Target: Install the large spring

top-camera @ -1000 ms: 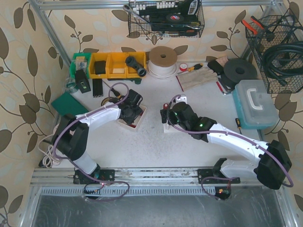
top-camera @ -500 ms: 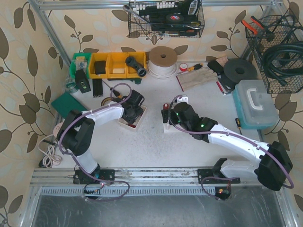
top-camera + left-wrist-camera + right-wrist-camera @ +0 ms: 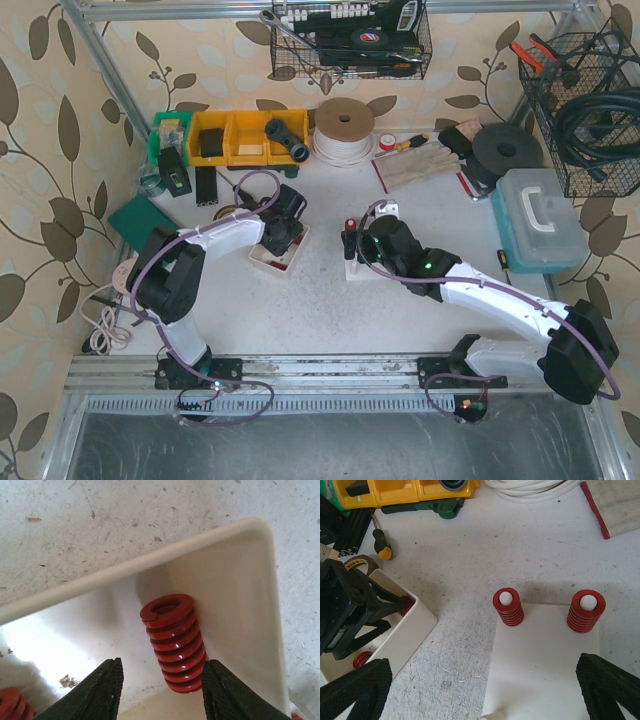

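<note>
Large spring (image 3: 172,642) sits in the corner of white tray (image 3: 240,605) on the table (image 3: 100,520), close to the wall. Left tool (image 3: 162,687) is part-open and straddles it, one finger touching, the other apart. Right tool (image 3: 482,685) is wide and holds nothing, above white plate (image 3: 545,660) carrying two pegged springs (image 3: 508,606).

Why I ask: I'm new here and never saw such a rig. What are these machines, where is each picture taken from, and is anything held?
The left arm and right arm are robots bolted to a table. One picture looks down from overhead; the other two come from a camera on each wrist. The left gripper straddles a red spring in the corner of a white tray, with a gap on one side, so not gripped yet. The right gripper is wide open and empty above a white plate where two red springs sit on pegs.
</note>
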Controlling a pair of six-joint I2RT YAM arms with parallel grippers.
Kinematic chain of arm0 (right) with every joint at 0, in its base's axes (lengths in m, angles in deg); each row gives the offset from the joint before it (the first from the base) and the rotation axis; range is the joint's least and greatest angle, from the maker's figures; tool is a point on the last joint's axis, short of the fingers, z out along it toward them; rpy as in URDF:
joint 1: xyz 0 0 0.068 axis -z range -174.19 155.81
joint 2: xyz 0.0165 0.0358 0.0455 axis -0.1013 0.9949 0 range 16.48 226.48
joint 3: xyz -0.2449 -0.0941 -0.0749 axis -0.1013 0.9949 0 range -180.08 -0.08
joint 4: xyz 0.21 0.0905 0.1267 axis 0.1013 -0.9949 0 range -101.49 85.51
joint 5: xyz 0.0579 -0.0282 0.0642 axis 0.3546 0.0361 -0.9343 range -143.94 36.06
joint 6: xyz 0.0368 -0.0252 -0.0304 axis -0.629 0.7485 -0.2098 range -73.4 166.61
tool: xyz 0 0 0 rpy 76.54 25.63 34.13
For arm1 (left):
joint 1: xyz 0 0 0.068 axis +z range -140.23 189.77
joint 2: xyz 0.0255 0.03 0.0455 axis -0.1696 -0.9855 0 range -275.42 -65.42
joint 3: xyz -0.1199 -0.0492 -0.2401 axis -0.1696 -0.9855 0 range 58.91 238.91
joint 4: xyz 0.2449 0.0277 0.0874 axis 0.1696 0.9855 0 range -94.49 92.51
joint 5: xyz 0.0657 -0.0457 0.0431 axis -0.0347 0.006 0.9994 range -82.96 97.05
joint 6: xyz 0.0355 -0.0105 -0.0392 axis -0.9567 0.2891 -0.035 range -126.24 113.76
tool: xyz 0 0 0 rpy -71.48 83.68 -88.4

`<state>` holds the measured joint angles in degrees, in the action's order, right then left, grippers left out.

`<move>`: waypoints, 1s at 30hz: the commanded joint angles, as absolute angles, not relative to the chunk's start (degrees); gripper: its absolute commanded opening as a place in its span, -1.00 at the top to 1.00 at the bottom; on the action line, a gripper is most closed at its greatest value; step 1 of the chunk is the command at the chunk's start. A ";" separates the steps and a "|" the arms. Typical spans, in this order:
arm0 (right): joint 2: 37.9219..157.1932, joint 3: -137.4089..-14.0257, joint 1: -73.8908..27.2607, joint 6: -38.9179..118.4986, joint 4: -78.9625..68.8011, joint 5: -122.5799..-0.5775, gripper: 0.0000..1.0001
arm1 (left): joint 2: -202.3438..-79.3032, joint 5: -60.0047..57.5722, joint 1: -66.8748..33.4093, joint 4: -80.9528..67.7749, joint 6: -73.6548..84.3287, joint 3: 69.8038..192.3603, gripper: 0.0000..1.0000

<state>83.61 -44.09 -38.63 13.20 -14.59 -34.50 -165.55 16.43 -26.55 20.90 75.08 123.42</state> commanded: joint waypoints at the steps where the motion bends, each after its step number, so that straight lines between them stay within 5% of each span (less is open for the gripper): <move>1: 82.66 -43.15 -38.22 13.34 -13.40 -35.11 -0.98 | -166.45 19.03 -25.93 22.35 76.14 125.23 0.03; 12: 82.39 -42.71 -37.61 13.14 -12.65 -35.38 -0.97 | -167.81 18.32 -25.65 23.13 75.98 124.68 0.15; 20: 82.39 -42.53 -37.25 12.94 -12.62 -35.96 -0.97 | -165.75 18.02 -25.87 23.34 76.88 122.99 0.54; 30: 82.97 -42.79 -37.08 12.94 -12.57 -36.21 -0.97 | -161.48 19.04 -26.07 26.69 78.75 123.76 0.52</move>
